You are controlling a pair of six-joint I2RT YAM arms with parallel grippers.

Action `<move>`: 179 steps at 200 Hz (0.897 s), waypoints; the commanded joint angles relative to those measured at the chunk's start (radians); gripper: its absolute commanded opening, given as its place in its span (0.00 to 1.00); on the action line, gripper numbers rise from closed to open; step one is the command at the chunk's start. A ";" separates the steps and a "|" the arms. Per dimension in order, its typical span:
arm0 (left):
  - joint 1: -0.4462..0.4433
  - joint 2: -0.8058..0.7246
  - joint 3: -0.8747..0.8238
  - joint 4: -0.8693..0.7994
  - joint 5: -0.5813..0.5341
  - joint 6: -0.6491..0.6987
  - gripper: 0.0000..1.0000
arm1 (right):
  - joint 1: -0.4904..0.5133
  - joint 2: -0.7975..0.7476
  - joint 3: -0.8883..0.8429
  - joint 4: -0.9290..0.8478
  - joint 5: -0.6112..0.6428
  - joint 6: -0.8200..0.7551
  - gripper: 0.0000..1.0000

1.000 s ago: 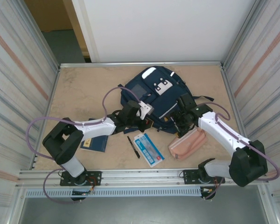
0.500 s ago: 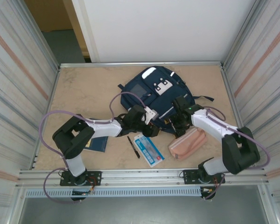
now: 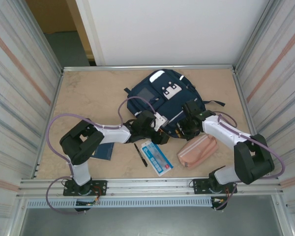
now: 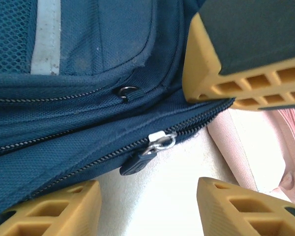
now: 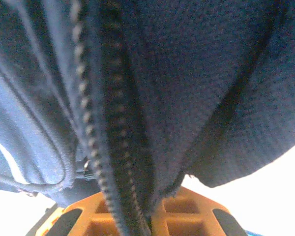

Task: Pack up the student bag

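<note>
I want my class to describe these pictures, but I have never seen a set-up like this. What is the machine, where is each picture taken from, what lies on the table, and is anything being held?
The machine is two robot arms bolted at the near edge of a table, each ending in a two-finger gripper. The overhead picture looks down from above and behind the arms. The other two come from small cameras on each wrist, so each shows its own orange fingers up close.

On the table lie a navy student bag, a pink pencil pouch, a pen, a blue-and-white packet and a dark blue booklet.

The left gripper is open and holds nothing; a zip pull on the bag lies just ahead, between its fingers. The right gripper is shut on the bag's fabric, along a zip.
</note>
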 commanded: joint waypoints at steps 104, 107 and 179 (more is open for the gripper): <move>-0.039 0.002 0.081 0.023 -0.108 0.159 0.37 | 0.054 -0.100 0.045 -0.036 -0.082 0.006 0.00; -0.042 0.001 0.081 0.022 -0.119 0.161 0.36 | 0.056 -0.102 0.045 -0.038 -0.084 0.007 0.00; -0.044 -0.033 0.036 0.088 -0.136 0.183 0.03 | 0.059 -0.149 0.026 -0.089 -0.031 -0.005 0.00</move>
